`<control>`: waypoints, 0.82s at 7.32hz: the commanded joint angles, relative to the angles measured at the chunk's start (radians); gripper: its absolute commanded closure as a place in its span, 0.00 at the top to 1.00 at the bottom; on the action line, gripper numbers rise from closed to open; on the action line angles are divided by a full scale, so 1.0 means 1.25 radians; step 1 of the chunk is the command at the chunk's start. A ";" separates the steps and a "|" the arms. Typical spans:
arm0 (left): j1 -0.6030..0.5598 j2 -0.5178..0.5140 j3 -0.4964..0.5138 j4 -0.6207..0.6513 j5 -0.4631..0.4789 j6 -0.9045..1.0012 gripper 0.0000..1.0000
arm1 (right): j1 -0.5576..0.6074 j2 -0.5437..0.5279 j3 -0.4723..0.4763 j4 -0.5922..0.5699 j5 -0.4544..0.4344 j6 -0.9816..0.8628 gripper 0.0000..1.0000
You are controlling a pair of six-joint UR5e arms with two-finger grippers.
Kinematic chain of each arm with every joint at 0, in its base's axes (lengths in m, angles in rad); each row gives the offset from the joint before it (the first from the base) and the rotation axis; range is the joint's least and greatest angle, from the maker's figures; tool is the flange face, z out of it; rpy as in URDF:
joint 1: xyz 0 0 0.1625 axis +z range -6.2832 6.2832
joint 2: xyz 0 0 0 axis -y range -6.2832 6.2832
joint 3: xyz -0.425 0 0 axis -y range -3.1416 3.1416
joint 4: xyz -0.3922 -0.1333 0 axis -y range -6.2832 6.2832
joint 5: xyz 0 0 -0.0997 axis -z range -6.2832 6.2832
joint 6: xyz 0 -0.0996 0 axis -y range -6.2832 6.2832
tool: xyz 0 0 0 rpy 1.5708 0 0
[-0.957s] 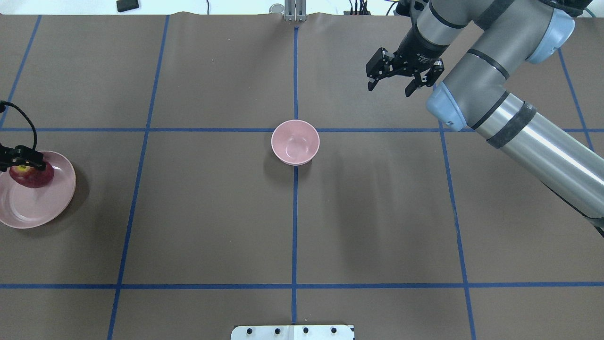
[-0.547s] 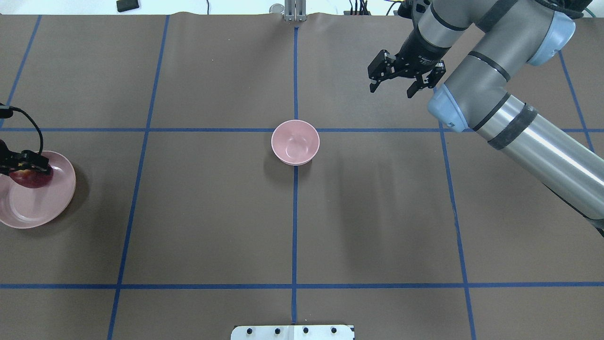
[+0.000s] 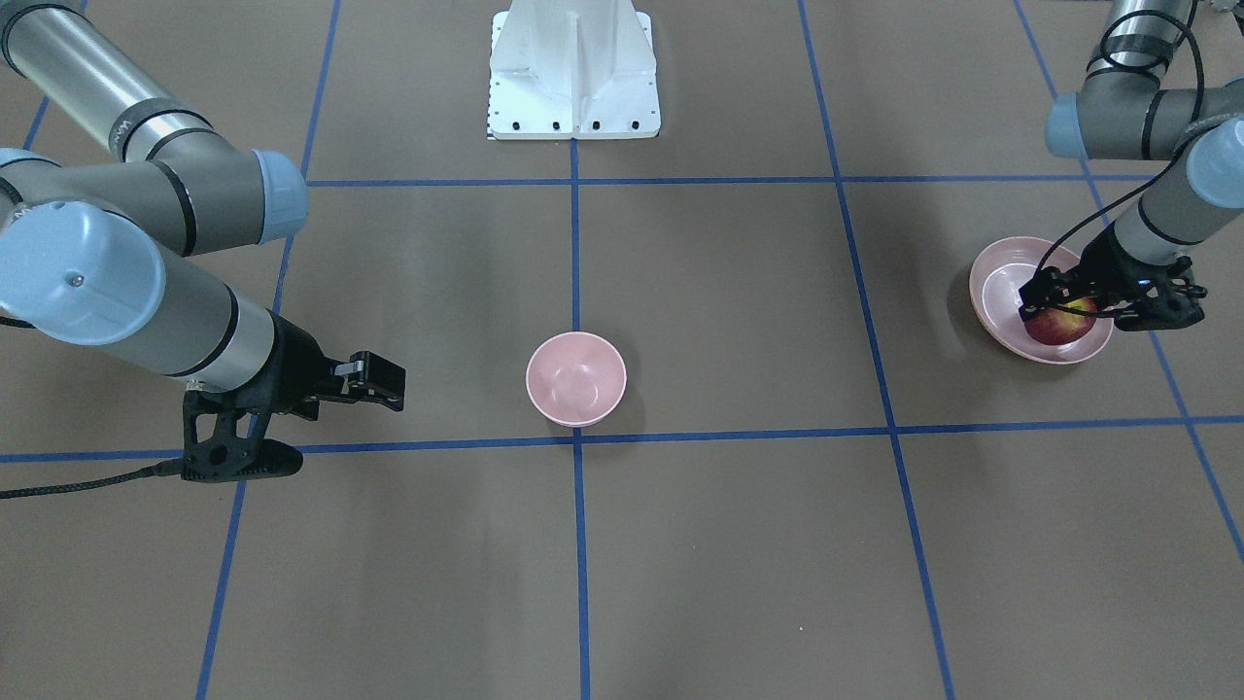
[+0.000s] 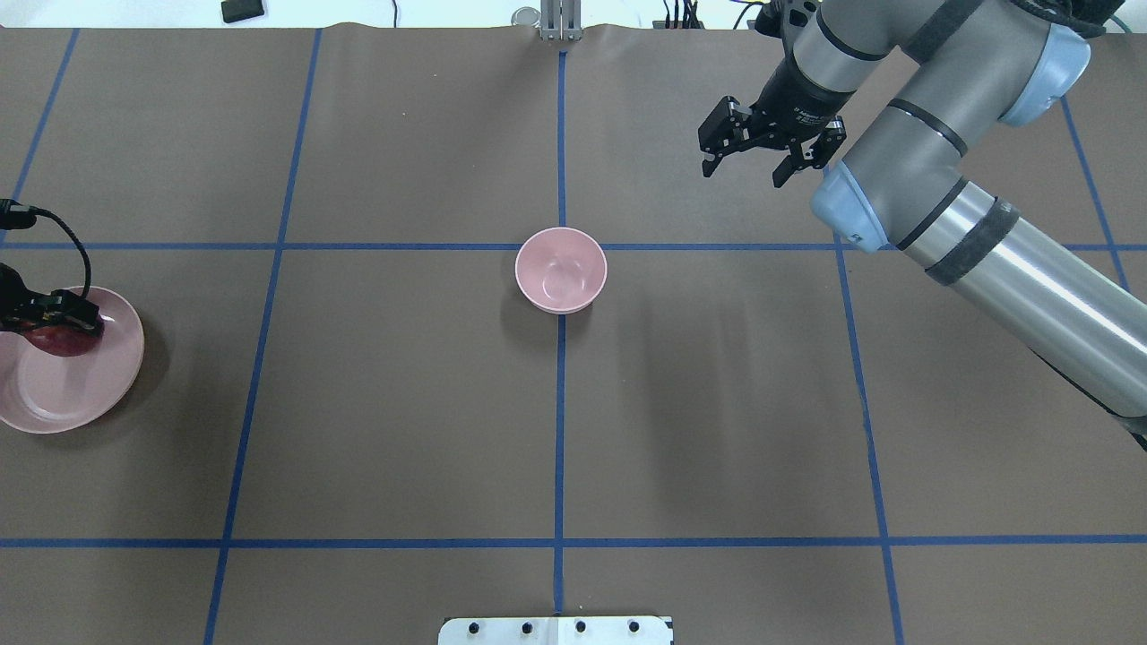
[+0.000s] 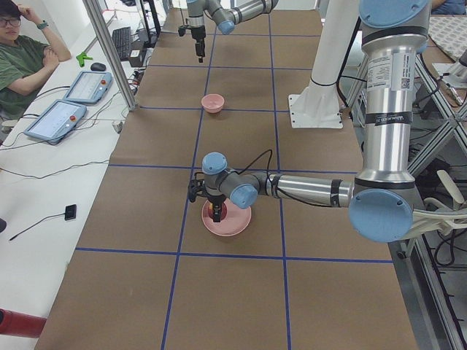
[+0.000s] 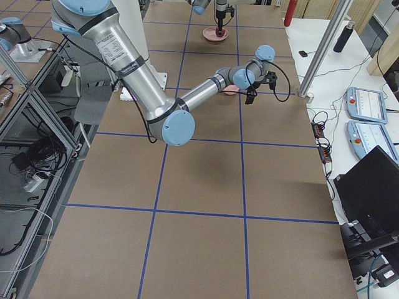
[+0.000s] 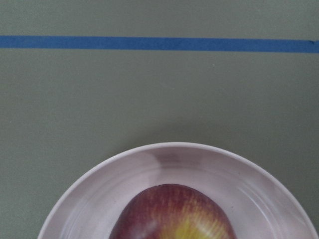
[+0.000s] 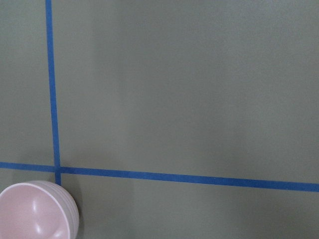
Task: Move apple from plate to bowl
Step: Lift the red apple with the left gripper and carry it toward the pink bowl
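The dark red apple [image 3: 1061,326] lies on the pale pink plate [image 3: 991,282] at the table's far left end. My left gripper [image 3: 1064,309] is down over the apple with a finger on either side; the jaws look open. In the overhead view the gripper [image 4: 49,313] hides most of the apple [image 4: 70,343] on the plate [image 4: 116,376]. The left wrist view shows the apple [image 7: 172,214] and the plate rim [image 7: 99,184]. The small deep pink bowl [image 4: 561,269] stands empty at the table's centre. My right gripper [image 4: 744,173] hangs open and empty, far right of the bowl.
The white robot base [image 3: 573,68] sits at the table's near edge, behind the bowl. Blue tape lines [image 4: 560,403] divide the brown table. An operator [image 5: 22,58] and tablets [image 5: 73,98] are along the far side.
My left gripper has come down over the apple, covering more of it. The right gripper has stayed where it was. The apple and bowl have not moved.
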 commanded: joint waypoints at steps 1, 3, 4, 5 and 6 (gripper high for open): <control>-0.007 0.007 -0.027 0.002 -0.005 0.001 0.13 | 0.001 -0.009 0.005 0.001 0.001 0.001 1.00; -0.051 0.028 -0.100 0.016 -0.012 0.000 0.00 | 0.002 -0.014 0.020 0.000 0.009 0.005 1.00; -0.052 0.013 -0.160 0.104 -0.019 0.000 0.00 | 0.003 -0.034 0.042 -0.002 0.002 0.007 1.00; -0.051 -0.061 -0.212 0.235 -0.017 -0.012 0.00 | 0.043 -0.060 0.055 -0.002 0.012 -0.001 1.00; -0.047 -0.137 -0.238 0.331 -0.021 -0.019 0.00 | 0.063 -0.094 0.066 -0.002 0.012 -0.022 1.00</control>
